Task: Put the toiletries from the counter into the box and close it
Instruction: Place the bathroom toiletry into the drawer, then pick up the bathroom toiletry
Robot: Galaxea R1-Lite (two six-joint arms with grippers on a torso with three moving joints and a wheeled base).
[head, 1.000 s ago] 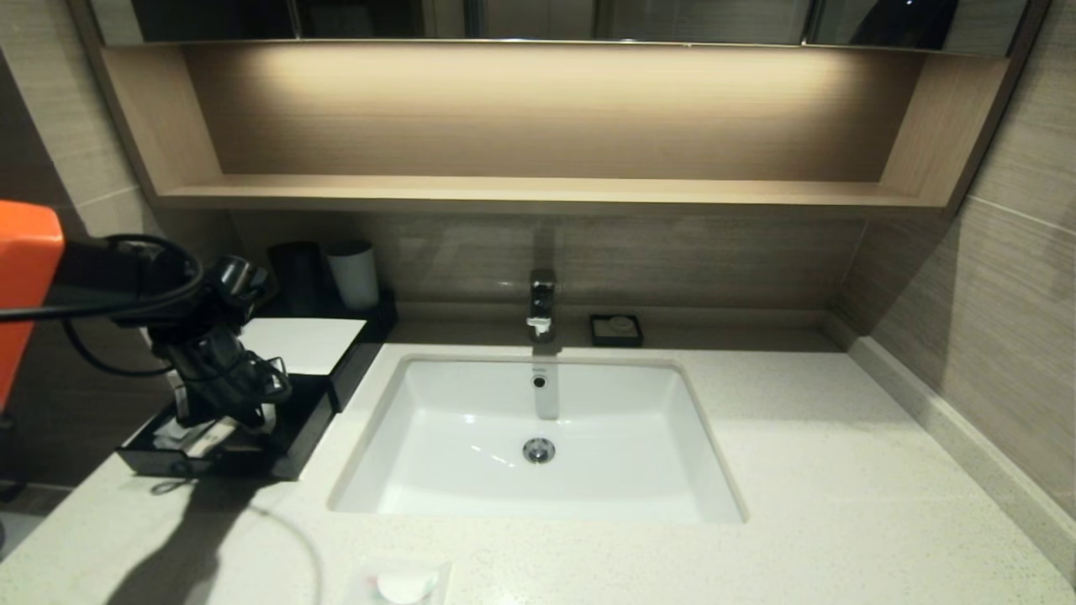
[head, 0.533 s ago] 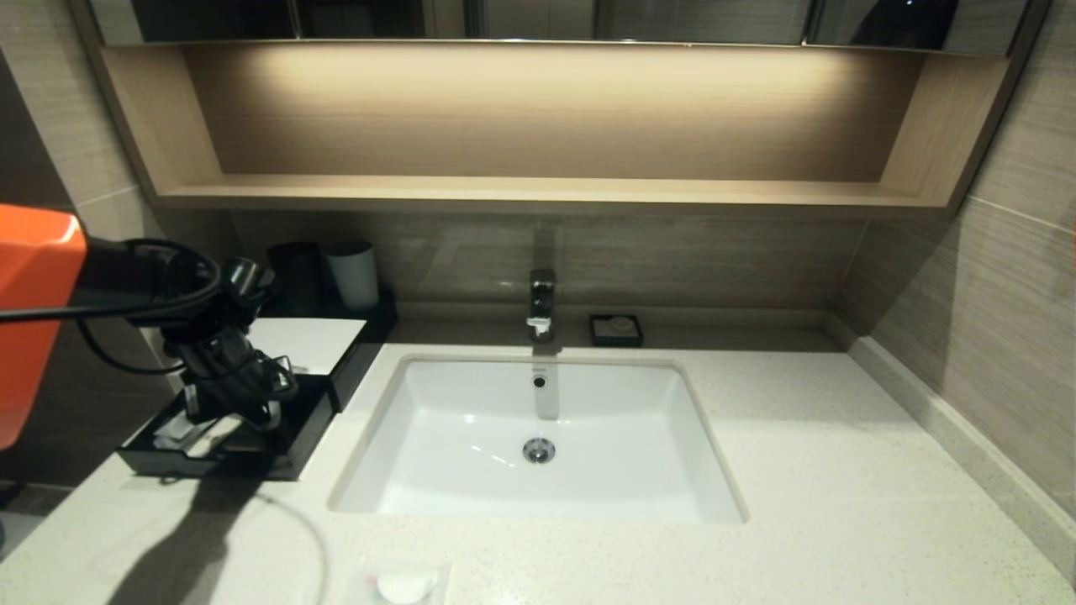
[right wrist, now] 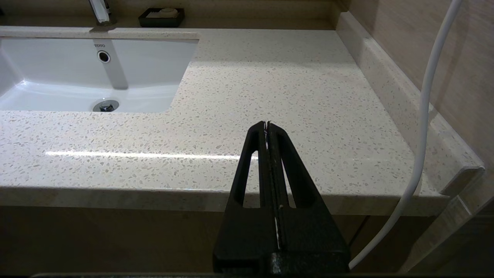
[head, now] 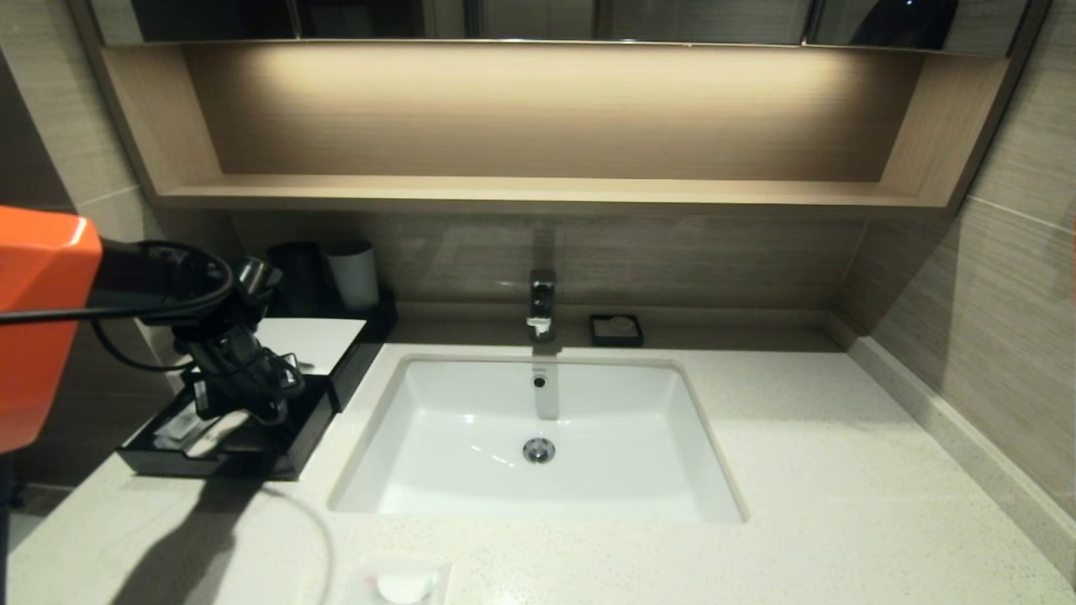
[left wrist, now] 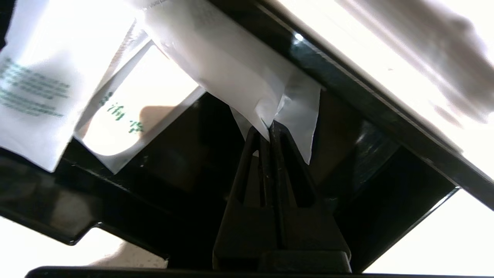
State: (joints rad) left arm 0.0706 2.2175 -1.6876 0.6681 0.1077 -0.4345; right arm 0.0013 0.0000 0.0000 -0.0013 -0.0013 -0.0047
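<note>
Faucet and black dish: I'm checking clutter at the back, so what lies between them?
Nothing: bare counter separates faucet and dish, seen in the head view.

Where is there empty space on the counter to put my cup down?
Right of the sink, the counter is bare up to the wall. The left is crowded: the box, its open drawer, and the left gripper holding a packet.

Speckled counter [head: 824, 470] with inset sink [head: 538, 437], black box [head: 252, 437] at left, squarish packet [head: 403, 584] at front edge, black dish [head: 616, 330] behind.
</note>
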